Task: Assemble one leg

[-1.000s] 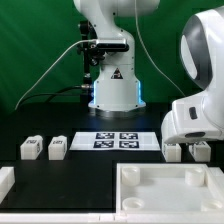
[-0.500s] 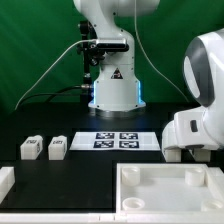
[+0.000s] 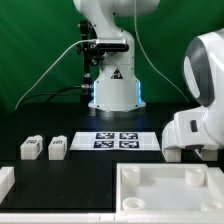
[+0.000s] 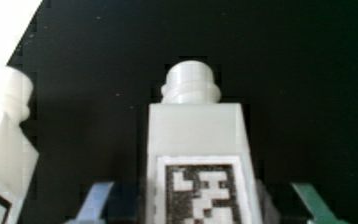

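**Fingers closed on a leg**

The fingers (image 4: pixel 101 197) of the gripper (image 4: pixel 206 196) are closed on either side of the leg (image 4: pixel 197 140). The leg is sitting on the black table (image 4: pixel 282 60), and a second leg (image 4: pixel 5 130) is just beside it. In the exterior view, the arm is reaching down at the right behind the tray-like part (image 3: pixel 160 182).

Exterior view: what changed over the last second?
The arm came down, slightly toward the exterior view's right, then held. The gripper has closed on the leg. Two other legs at the exterior view's left, the marker board and the tray-like part stayed put.
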Robot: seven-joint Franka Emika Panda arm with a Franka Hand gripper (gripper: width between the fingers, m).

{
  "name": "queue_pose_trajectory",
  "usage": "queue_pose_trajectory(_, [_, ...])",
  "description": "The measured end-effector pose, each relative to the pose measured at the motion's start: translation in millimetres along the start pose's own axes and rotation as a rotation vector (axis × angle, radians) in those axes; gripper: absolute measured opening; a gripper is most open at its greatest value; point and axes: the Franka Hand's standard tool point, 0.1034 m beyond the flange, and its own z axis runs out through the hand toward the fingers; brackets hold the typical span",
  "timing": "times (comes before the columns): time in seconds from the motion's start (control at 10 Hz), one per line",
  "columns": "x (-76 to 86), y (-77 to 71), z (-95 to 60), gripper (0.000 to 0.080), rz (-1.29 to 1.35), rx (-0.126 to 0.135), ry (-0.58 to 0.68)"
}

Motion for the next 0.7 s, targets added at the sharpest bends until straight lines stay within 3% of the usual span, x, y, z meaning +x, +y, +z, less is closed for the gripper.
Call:
queue_pose_trajectory(0.6, [0.0, 0.0, 0.0, 0.0291, 0.000, 0.000, 0.000])
queue_pose_trajectory(0.7, [-0.8, 3.6, -7.4, 0.0291, -0.036, 0.001, -0.003])
